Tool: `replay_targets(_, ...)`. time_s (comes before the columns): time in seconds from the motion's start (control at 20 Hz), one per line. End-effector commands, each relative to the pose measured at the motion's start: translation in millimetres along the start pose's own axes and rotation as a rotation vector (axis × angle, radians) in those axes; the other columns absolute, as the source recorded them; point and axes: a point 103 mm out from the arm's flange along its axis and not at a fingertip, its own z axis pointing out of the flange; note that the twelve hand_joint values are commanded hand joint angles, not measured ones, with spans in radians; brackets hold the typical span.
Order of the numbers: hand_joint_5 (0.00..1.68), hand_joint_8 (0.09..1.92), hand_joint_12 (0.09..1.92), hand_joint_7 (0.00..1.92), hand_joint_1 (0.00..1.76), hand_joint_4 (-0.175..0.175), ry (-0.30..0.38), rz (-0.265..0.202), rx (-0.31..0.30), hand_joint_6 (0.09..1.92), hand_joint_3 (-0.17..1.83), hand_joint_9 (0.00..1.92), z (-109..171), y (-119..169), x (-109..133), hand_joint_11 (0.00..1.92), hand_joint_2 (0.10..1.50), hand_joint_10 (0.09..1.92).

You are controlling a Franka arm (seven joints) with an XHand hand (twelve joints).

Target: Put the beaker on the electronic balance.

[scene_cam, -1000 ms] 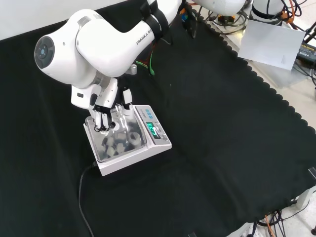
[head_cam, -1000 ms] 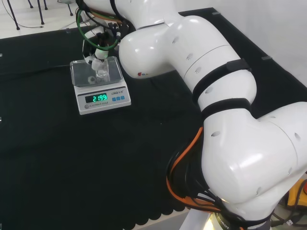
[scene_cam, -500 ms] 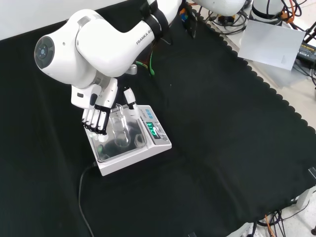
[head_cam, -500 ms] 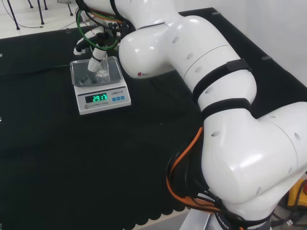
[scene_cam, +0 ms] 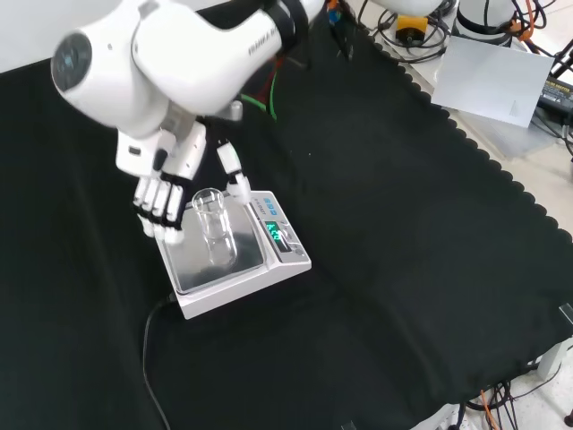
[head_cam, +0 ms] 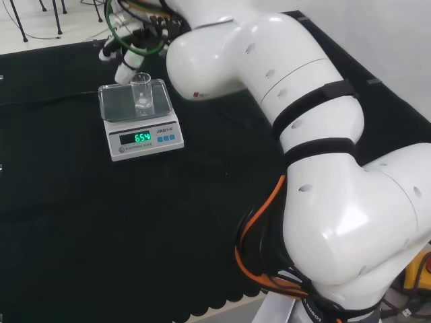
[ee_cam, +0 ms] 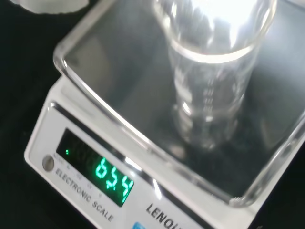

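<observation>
While clear glass makes its contents hard to judge, the beaker [scene_cam: 214,236] stands upright on the electronic balance [scene_cam: 235,263]
Hand [scene_cam: 165,190] hangs just beside it, apart; fingers [scene_cam: 158,202] straight and relaxed, thumb toward the rim, holding nothing

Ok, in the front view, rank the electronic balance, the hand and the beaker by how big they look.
1. electronic balance
2. hand, though it sits higher, nearer the camera, so this is unsure
3. beaker, clearly smallest
</observation>
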Motion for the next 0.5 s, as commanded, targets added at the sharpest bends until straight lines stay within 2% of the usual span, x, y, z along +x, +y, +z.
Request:
replay_targets(0.05,0.45,0.73,1.19,0.33,0.60,-0.050,-0.034,0.054,-0.128,0.21,-0.07,0.22,-66.1,-92.3,0.9,0.00,0.84,0.86)
replay_targets(0.1,0.54,0.75,1.31,0.46,0.63,-0.071,-0.048,0.066,-0.150,0.30,-0.06,0.41,-67.5,-98.6,1.6,0.09,0.88,0.86)
replay_targets(0.15,0.66,0.77,1.36,0.60,0.68,-0.102,-0.053,0.062,-0.173,0.45,-0.04,0.62,-67.9,-104.7,1.8,0.25,0.92,0.84)
replay_targets(0.25,0.80,0.79,1.35,0.76,0.77,-0.147,-0.054,0.071,-0.202,0.67,-0.01,0.88,-68.0,-120.0,0.5,0.53,0.98,0.80)
replay_targets(0.35,0.86,0.80,1.31,0.83,0.82,-0.168,-0.063,0.108,-0.199,0.76,0.00,0.98,-68.2,-136.9,-1.4,0.68,1.00,0.78)
replay_targets(0.5,0.92,0.80,1.26,0.88,0.90,-0.175,-0.078,0.184,-0.185,0.76,0.01,1.05,-64.1,-163.7,-4.9,0.83,1.01,0.78)
